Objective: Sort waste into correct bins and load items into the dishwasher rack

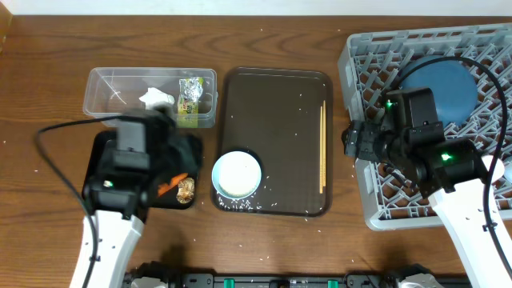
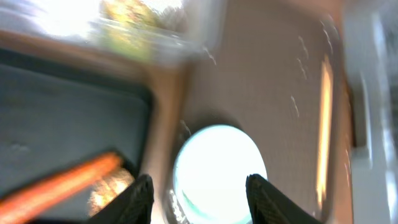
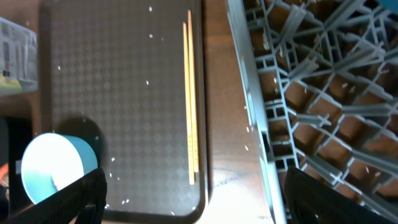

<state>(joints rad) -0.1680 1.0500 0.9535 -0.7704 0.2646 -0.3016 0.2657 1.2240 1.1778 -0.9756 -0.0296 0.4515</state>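
Note:
The white bowl (image 1: 237,174) sits at the near left corner of the brown serving tray (image 1: 272,88), with the chopsticks (image 1: 322,148) along the tray's right side. In the blurred left wrist view, my left gripper (image 2: 202,202) is open and holds nothing; the bowl (image 2: 217,168) lies just beyond its fingertips. The carrot (image 1: 170,184) and brown lump (image 1: 186,190) lie in the black tray (image 1: 190,152). The tissue (image 1: 156,98) and wrapper (image 1: 190,100) are in the clear tub (image 1: 108,80). My right gripper (image 1: 352,142) hangs wide open and empty at the rack's (image 1: 368,72) left edge. The blue plate (image 1: 440,88) stands in the rack.
Loose rice grains (image 1: 248,206) are scattered along the serving tray's near edge and over its surface. A narrow strip of bare wooden table (image 3: 230,155) separates the serving tray from the rack wall (image 3: 261,124). My left arm covers much of the black tray.

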